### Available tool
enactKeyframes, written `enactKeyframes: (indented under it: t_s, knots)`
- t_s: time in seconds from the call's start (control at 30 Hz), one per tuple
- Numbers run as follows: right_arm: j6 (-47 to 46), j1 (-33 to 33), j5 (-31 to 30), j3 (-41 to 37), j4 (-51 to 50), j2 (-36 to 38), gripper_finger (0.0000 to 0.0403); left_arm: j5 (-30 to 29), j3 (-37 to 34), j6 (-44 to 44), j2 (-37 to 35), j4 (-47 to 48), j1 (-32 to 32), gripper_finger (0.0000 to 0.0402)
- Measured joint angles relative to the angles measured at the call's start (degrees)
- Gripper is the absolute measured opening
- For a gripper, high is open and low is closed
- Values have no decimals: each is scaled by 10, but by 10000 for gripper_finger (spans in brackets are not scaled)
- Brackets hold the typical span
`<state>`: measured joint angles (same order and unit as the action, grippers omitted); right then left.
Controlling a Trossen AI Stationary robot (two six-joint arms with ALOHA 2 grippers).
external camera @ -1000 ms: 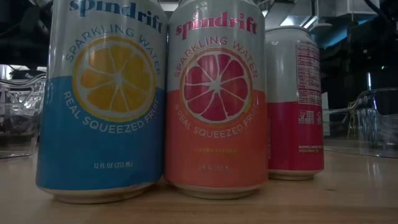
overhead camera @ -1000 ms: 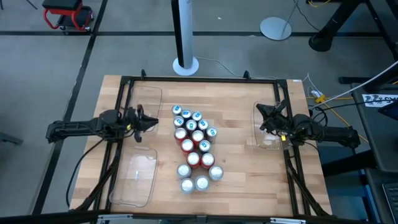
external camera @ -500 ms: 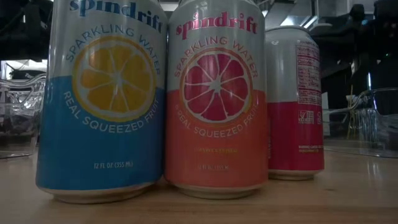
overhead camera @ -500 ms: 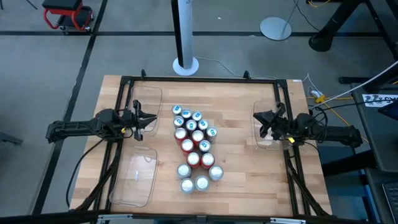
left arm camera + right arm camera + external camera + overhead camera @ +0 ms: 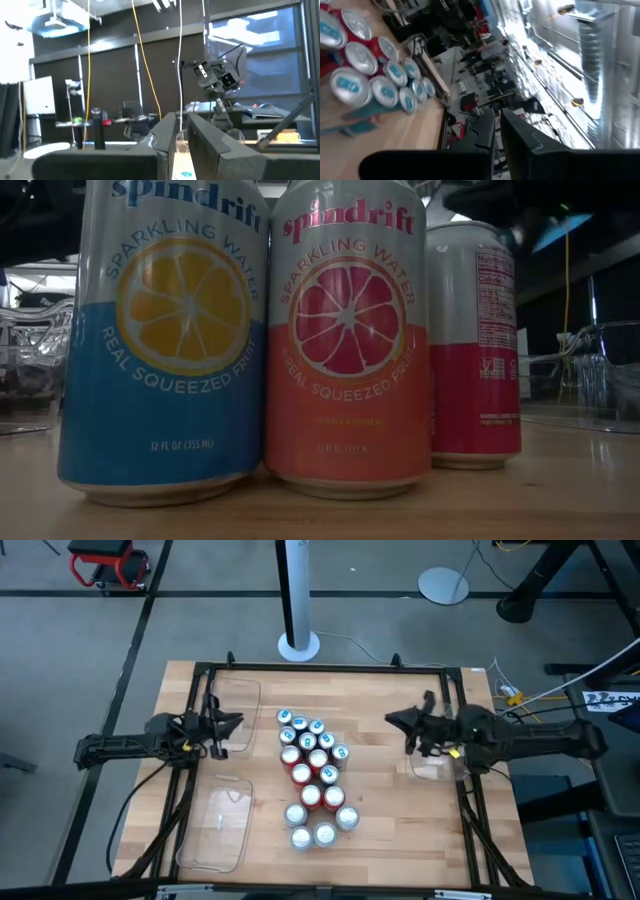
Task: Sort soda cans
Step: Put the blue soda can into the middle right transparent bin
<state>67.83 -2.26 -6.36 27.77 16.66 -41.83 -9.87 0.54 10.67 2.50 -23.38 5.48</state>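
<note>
Robotics lab, wooden table (image 5: pixel 380 800) in a black frame, grey floor, hanging cables (image 5: pixel 145 65), red cart (image 5: pixel 108 562)

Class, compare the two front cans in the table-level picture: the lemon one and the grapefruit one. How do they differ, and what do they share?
The lemon can has a blue lower body; the grapefruit can has a coral-red one. The lemon can's fruit slice is yellow; the grapefruit can's is pink-red. The lemon can's brand lettering is blue; the grapefruit can's is red. Both stand upright, side by side, pale above, same brand.
</note>
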Motion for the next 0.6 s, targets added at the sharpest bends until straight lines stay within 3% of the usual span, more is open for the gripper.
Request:
enactKeyframes:
  t_s: [0.2, 0.43, 0.6]
  knots:
    - [2, 0, 9, 139, -13, -141, 33, 1, 0, 44, 0, -2, 0, 40]
    - [16, 0, 10, 295, -159, -252, 36, 5, 0, 13, 0, 36, -2, 40]
    - [12, 0, 25, 368, -238, -313, 98, 24, 0, -20, 0, 61, -2, 40]
